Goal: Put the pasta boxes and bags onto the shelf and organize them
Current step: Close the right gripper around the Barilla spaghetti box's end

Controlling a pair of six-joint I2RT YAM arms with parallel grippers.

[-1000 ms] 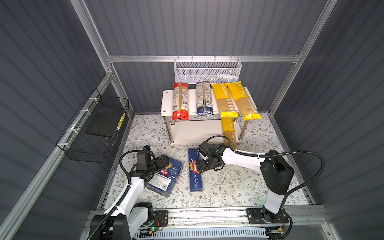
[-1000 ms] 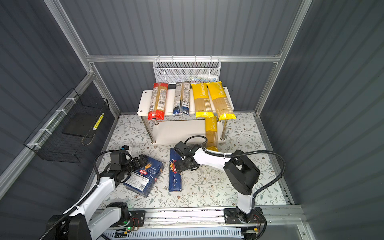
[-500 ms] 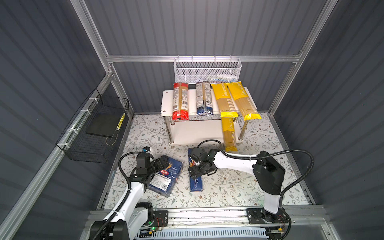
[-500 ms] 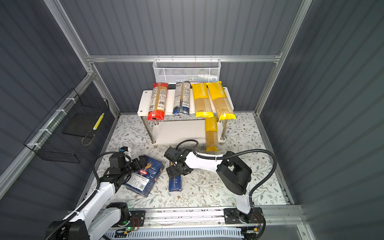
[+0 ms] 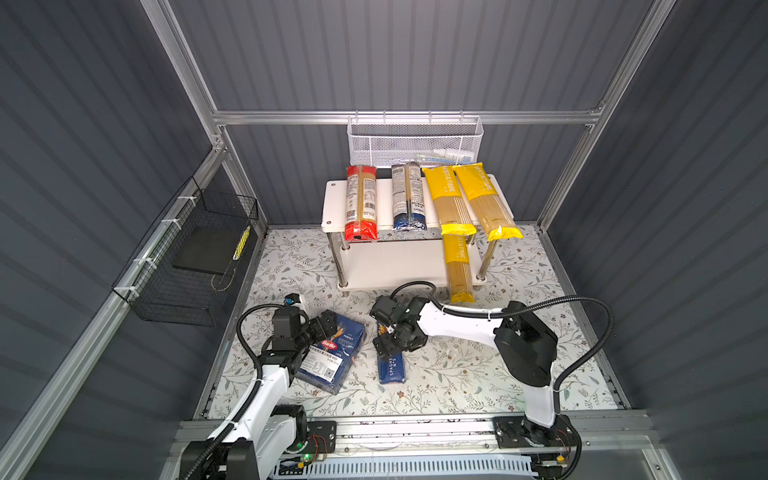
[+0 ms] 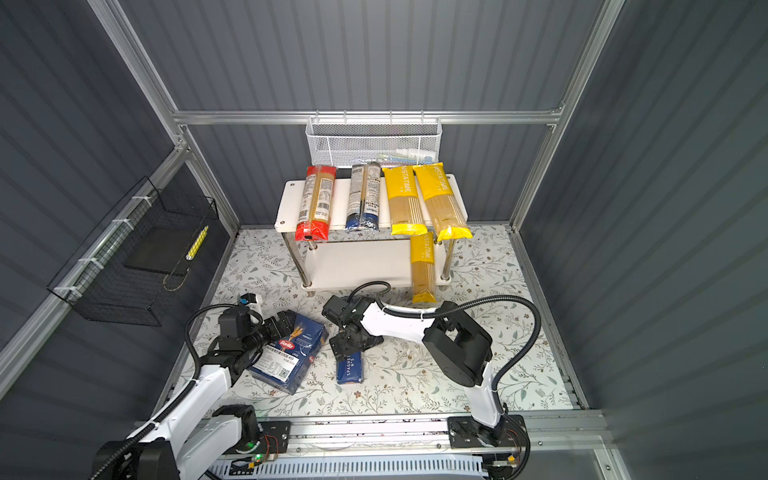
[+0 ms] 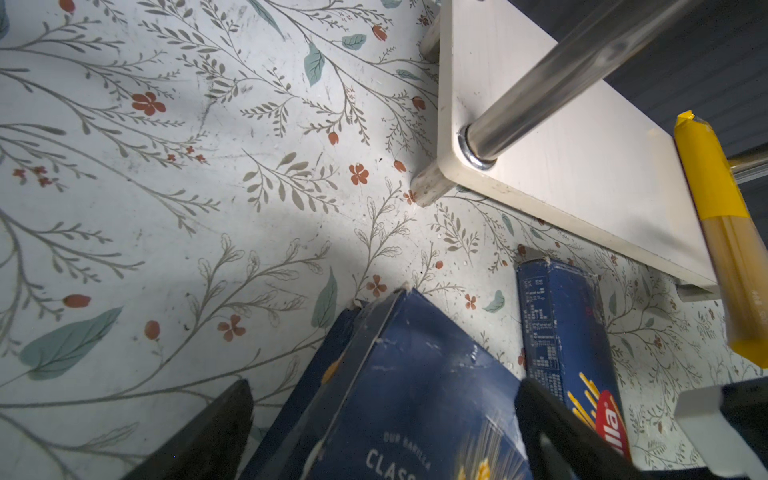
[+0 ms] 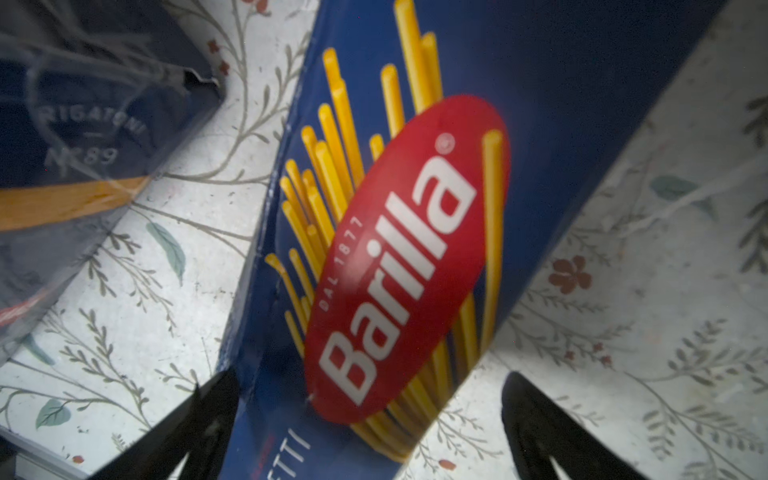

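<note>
The wide blue pasta box [image 5: 332,357] lies on the floral floor, and my left gripper [image 7: 382,399] stands open astride its far end. The narrow spaghetti box [image 5: 391,365] lies to its right. My right gripper [image 8: 370,386] hangs open over its middle, one finger at the box's edge and the other apart. On the shelf's [image 5: 334,203] top board lie a red-ended bag [image 5: 360,203], a blue-ended bag [image 5: 409,199] and two yellow bags [image 5: 446,199]. A third yellow bag [image 5: 457,266] rests on the lower board and pokes past its front edge.
A white mesh basket [image 5: 415,141] hangs on the back wall above the shelf. A black wire basket [image 5: 195,253] hangs on the left wall. The arms' base rail [image 5: 395,428] runs along the front edge.
My right gripper has moved from beside the narrow box's middle to over it, leftwards and a little towards the front. The left gripper has hardly moved at the wide box.
</note>
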